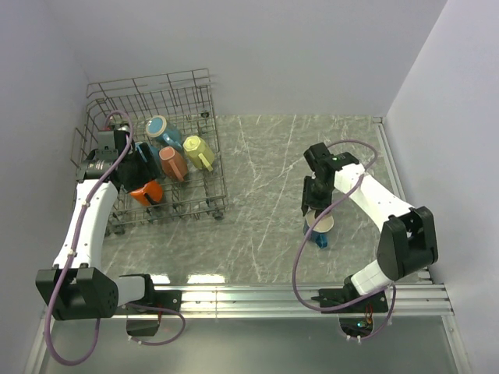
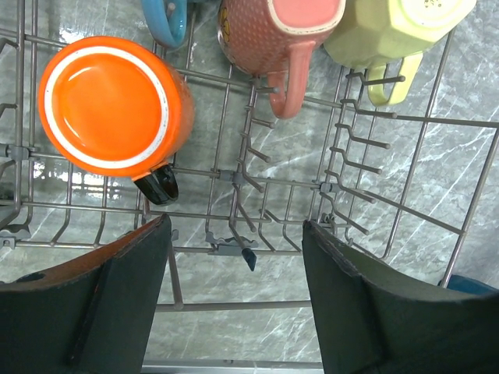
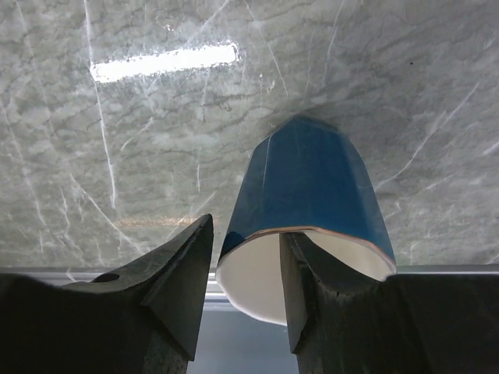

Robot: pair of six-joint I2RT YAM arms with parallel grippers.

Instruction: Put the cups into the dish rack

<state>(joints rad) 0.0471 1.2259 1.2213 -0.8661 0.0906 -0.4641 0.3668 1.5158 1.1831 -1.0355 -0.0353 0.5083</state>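
The dish rack stands at the back left. In it are a light blue cup, a salmon cup, a pale yellow cup and an orange cup. My left gripper hangs open above the rack. Nothing is between its fingers, and the orange cup sits just beyond its left finger. My right gripper is closing on a dark blue cup on the table at the right. One finger is inside the cup and the other is outside its wall.
Rack wires and upright tines lie under the left gripper, with the salmon cup and the yellow cup further in. An aluminium rail runs along the near table edge. White walls close the back and the sides.
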